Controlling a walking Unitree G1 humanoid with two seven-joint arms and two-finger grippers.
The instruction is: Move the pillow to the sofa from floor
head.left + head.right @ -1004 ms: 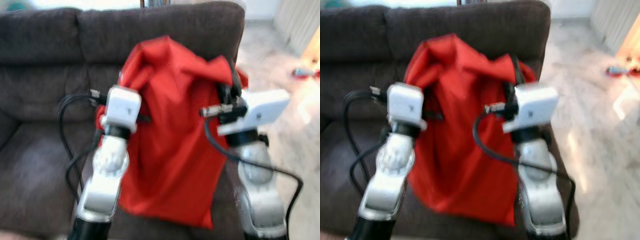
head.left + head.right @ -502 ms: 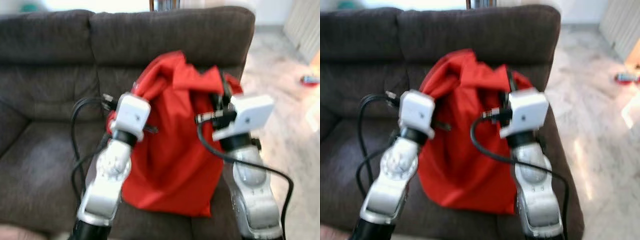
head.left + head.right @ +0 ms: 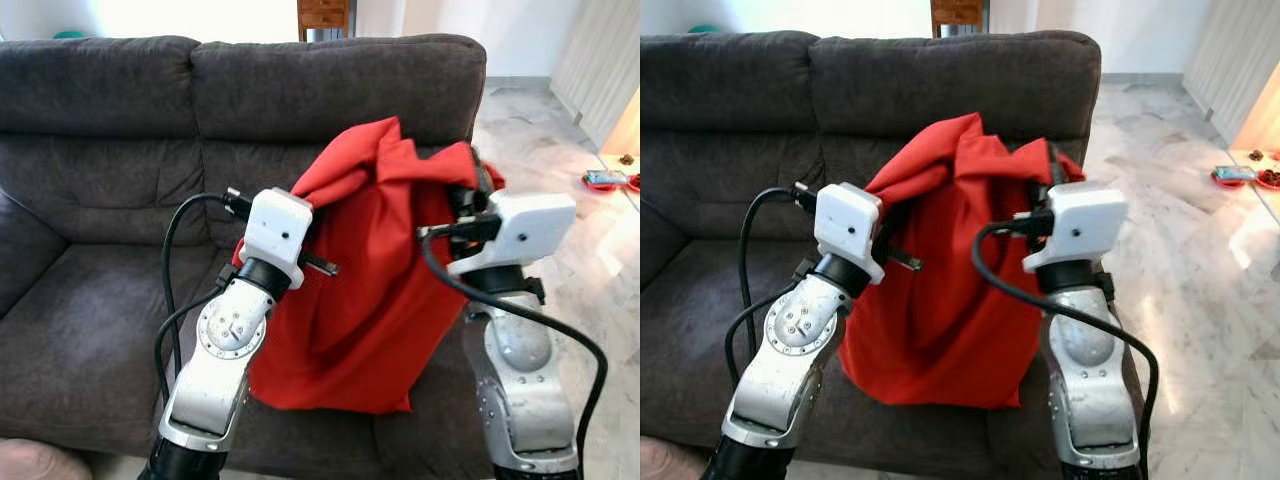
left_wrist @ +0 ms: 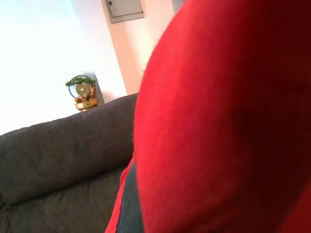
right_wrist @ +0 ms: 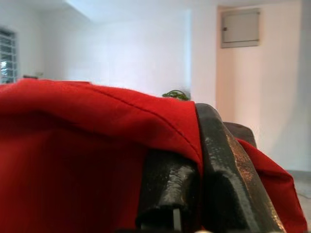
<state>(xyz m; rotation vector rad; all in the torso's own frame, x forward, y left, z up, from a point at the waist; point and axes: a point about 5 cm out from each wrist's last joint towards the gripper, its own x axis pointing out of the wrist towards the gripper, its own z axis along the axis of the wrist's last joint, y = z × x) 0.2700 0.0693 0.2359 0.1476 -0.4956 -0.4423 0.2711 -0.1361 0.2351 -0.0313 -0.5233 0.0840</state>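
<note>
A red pillow (image 3: 370, 270) hangs upright between my two arms, in front of the dark grey sofa (image 3: 100, 300), its lower edge down at the seat cushion near the right end. My left gripper (image 3: 312, 225) is at the pillow's upper left side, its fingers buried in the fabric; red cloth (image 4: 223, 126) presses close on that wrist camera. My right gripper (image 5: 194, 160) is shut on the pillow's upper right corner, with red fabric pinched between its black fingers (image 5: 221, 160). That gripper (image 3: 470, 195) sits behind its white wrist camera.
The sofa's backrest (image 3: 330, 85) stands just behind the pillow, and the seat to the left is bare. Pale marble floor (image 3: 560, 200) runs along the right, with small items (image 3: 605, 179) lying far right. A wooden cabinet (image 3: 322, 15) stands behind the sofa.
The view has shifted and sharpened as the camera moved. The pillow sits lower against the backrest than a second ago, still held by both grippers.
</note>
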